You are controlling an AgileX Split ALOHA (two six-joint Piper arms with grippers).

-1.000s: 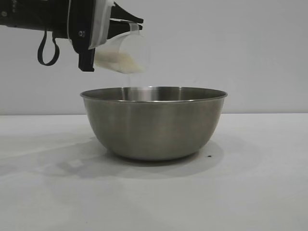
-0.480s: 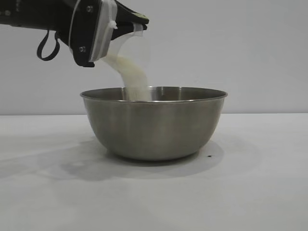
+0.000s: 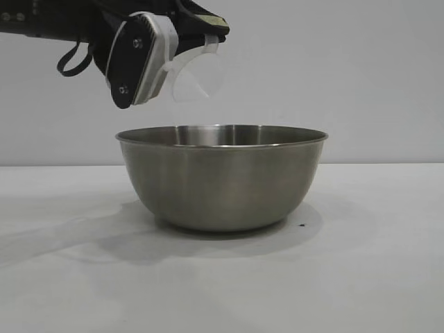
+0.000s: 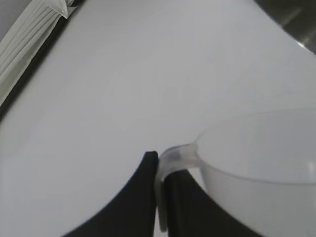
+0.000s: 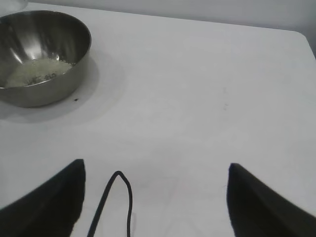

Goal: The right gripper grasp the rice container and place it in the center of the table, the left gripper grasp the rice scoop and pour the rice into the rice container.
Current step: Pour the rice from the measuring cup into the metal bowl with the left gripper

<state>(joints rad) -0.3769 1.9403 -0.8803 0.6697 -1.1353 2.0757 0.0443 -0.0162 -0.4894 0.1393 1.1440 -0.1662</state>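
The pouring stream has stopped; the rice scoop (image 3: 196, 75) now hangs tipped and empty above the rice container (image 3: 222, 177), its loop handle pinched in the left gripper (image 4: 159, 197). Light, stiff plastic, best held by that handle. The rice (image 5: 37, 71) lies heaped inside. The right gripper (image 5: 155, 197) waits spread, well apart.

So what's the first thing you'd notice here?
The big shiny steel bowl in the middle of the white table, with a heap of rice in its bottom. Just above its left rim, the left gripper holds the clear scoop tipped over, looking empty. The right gripper waits open, off to the side.
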